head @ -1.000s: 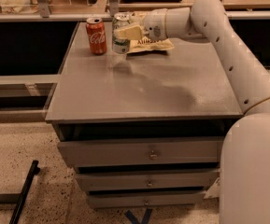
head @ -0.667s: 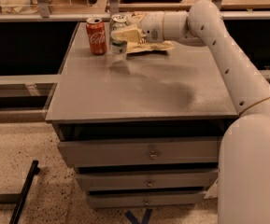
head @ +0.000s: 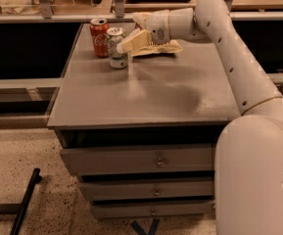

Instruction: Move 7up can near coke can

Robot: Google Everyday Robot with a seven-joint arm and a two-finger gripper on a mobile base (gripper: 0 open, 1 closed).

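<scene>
The red coke can [head: 100,37] stands upright at the back left of the grey cabinet top [head: 146,94]. The silver-green 7up can [head: 116,48] stands upright on the top just right of and in front of it, almost touching. My gripper [head: 130,33] is just right of the 7up can, reaching in from the right. Its cream fingers [head: 133,41] are spread open and the can is not between them. The lower fingertip is at the can's right side.
A yellowish crumpled bag [head: 161,48] lies on the top under my wrist, right of the cans. A rail and shelf [head: 58,17] run behind the cabinet. The cabinet has drawers [head: 155,161] below. My arm's white body fills the right side.
The 7up can was held raised in my gripper. It now stands on the top further left, beside the coke can, and my fingers have let go of it.
</scene>
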